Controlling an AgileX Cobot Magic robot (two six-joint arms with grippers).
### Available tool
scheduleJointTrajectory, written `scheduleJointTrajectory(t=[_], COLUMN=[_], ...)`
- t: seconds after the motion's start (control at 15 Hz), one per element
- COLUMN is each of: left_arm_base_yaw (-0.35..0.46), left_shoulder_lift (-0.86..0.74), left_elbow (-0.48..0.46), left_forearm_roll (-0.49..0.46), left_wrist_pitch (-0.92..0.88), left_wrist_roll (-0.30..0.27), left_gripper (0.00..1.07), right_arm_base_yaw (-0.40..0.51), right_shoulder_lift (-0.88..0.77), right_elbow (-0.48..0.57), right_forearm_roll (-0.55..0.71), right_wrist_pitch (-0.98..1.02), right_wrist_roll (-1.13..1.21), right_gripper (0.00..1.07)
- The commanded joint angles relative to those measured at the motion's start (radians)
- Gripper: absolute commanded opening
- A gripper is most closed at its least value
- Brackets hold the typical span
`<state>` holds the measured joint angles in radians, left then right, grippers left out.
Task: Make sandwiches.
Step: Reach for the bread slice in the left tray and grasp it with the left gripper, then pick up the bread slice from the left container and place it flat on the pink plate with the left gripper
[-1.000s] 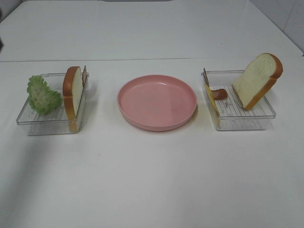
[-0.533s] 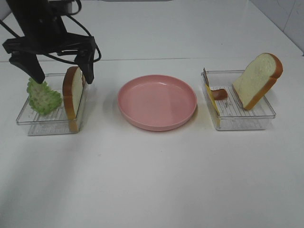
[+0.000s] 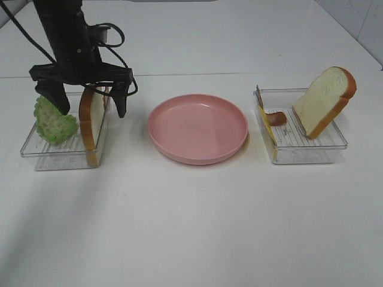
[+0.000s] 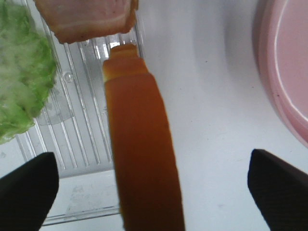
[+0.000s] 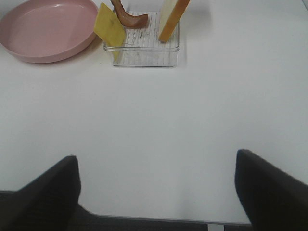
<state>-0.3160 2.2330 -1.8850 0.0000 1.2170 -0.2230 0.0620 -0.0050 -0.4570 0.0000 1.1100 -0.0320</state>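
In the left clear tray (image 3: pixel 60 158) a bread slice (image 3: pixel 91 119) stands on edge beside ruffled green lettuce (image 3: pixel 54 122). My left gripper (image 3: pixel 85 101) hangs open over it, one finger on each side of the slice, touching nothing. The left wrist view shows the orange-brown crust (image 4: pixel 142 154) between the open fingertips (image 4: pixel 26 187), with the lettuce (image 4: pixel 19 82) and bacon (image 4: pixel 89 17) beyond. The right tray (image 3: pixel 308 152) holds a leaning bread slice (image 3: pixel 326 98), a sausage (image 3: pixel 276 118) and yellow cheese (image 3: pixel 267 128). My right gripper (image 5: pixel 159 192) is open over bare table, out of the exterior view.
A round pink plate (image 3: pixel 197 128) sits empty between the two trays, its rim (image 4: pixel 288 72) close to the left gripper's outer finger. In the right wrist view the plate (image 5: pixel 45 29) and the right tray (image 5: pixel 144 53) lie far ahead, and the table's front edge is just below.
The left arm came into view from the back left and descended to the right over the left tray; its open fingers now straddle the bread slice. Nothing else moved.
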Motion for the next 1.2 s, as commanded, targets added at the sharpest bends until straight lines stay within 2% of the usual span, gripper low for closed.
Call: scheduleJointTrajectory(t=[0.07, 0.13, 0.2, 0.27, 0.4, 0.53, 0.93, 1.2], left_arm_base_yaw=[-0.003, -0.003, -0.003, -0.003, -0.003, -0.003, -0.003, -0.003], left_shoulder_lift=[0.017, 0.017, 0.017, 0.017, 0.017, 0.017, 0.017, -0.096], left_elbow=[-0.005, -0.005, -0.005, -0.005, -0.005, -0.005, -0.006, -0.007], left_forearm_roll=[0.005, 0.03, 0.03, 0.038, 0.054, 0.026, 0.009, 0.0], left_wrist_pitch=[0.096, 0.096, 0.096, 0.096, 0.088, 0.095, 0.096, 0.098], left_wrist_roll=[0.016, 0.026, 0.043, 0.046, 0.034, 0.03, 0.017, -0.015], left_gripper=[1.0, 0.96, 0.8, 0.69, 0.09, 0.01, 0.0, 0.0], right_arm_base_yaw=[-0.003, -0.003, -0.003, -0.003, -0.003, -0.003, -0.003, -0.003], right_shoulder_lift=[-0.029, -0.029, -0.029, -0.029, -0.029, -0.029, -0.029, -0.029], right_elbow=[0.003, 0.003, 0.003, 0.003, 0.003, 0.003, 0.003, 0.003], right_forearm_roll=[0.0, 0.0, 0.0, 0.0, 0.0, 0.0, 0.0, 0.0], right_wrist_pitch=[-0.005, -0.005, -0.005, -0.005, -0.005, -0.005, -0.005, -0.005], right_wrist_roll=[0.01, 0.01, 0.01, 0.01, 0.01, 0.01, 0.01, 0.01], right_gripper=[0.85, 0.85, 0.85, 0.85, 0.85, 0.85, 0.85, 0.85])
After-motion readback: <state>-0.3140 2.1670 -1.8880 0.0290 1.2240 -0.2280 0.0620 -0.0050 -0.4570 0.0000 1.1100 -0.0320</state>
